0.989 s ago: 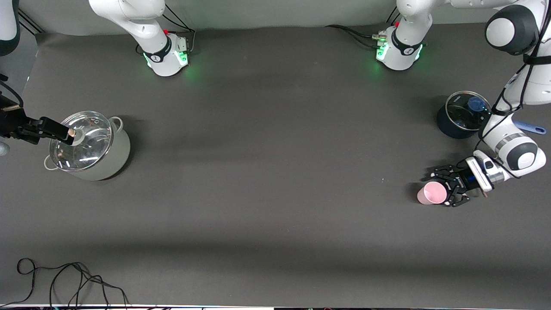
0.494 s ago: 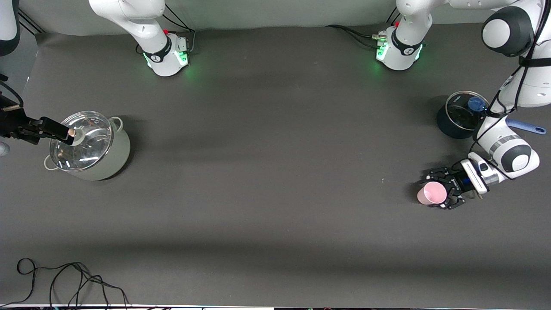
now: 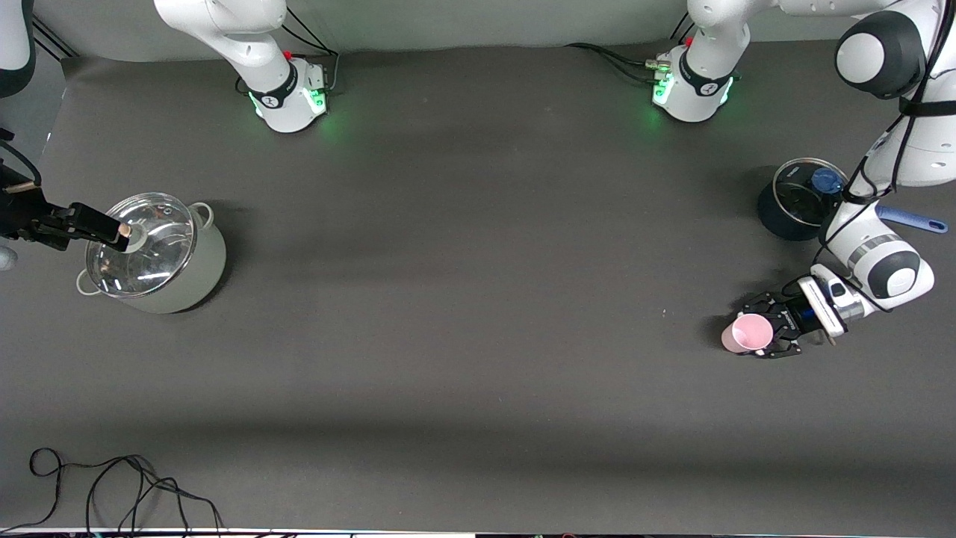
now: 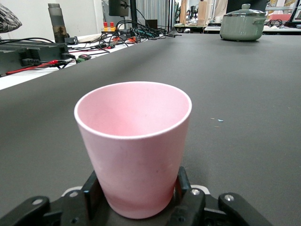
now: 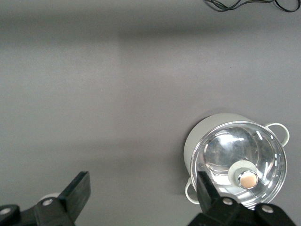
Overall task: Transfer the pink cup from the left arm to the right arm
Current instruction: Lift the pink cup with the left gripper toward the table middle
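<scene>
The pink cup (image 3: 747, 333) stands upright near the left arm's end of the table, its mouth facing up. My left gripper (image 3: 759, 334), black and skeletal, is shut on the cup's lower part. In the left wrist view the cup (image 4: 134, 141) fills the middle, with a finger (image 4: 91, 190) pressed against each side of its base. I cannot tell whether the cup rests on the table or is just off it. My right gripper (image 3: 112, 230) waits, open and empty, over the rim of the lidded pot; its fingers (image 5: 80, 188) stand wide apart.
A grey-green pot with a glass lid (image 3: 157, 254) stands at the right arm's end, also in the right wrist view (image 5: 240, 160). A dark pot with a glass lid (image 3: 801, 200) and a blue handle (image 3: 917, 220) lie by the left arm. Cables (image 3: 112, 489) lie at the near edge.
The left gripper's fingers have closed in around the pink cup, and the cup has shifted slightly. The right arm has not moved.
</scene>
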Motion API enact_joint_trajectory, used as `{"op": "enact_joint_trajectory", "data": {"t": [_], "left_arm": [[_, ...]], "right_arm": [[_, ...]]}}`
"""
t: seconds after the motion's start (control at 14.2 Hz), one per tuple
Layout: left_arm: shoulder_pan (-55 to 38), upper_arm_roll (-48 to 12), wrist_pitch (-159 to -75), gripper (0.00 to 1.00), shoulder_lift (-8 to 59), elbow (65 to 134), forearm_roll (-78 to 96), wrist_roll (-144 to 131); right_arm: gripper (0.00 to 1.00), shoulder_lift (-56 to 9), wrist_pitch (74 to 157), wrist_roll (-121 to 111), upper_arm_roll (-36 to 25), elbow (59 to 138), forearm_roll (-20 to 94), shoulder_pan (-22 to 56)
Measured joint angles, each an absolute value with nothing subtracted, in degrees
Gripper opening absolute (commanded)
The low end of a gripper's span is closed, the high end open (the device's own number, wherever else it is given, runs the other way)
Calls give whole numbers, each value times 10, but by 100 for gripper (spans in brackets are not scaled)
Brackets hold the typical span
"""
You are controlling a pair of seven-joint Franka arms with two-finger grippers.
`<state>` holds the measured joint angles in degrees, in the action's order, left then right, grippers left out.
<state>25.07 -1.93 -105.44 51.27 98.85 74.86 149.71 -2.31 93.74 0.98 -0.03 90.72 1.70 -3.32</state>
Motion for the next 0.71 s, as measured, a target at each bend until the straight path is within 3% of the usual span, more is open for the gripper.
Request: {"op": "enact_joint_trajectory", "data": {"t": [0.28, 0.71], "left_arm": [[231, -21, -1063, 52, 502, 981, 755, 1442], [148, -30, -1114, 48, 435, 995, 847, 1350]], "right_arm": [[100, -23, 937, 10, 0, 907, 17, -33], [100, -23, 937, 10, 1, 907, 17, -33]]}}
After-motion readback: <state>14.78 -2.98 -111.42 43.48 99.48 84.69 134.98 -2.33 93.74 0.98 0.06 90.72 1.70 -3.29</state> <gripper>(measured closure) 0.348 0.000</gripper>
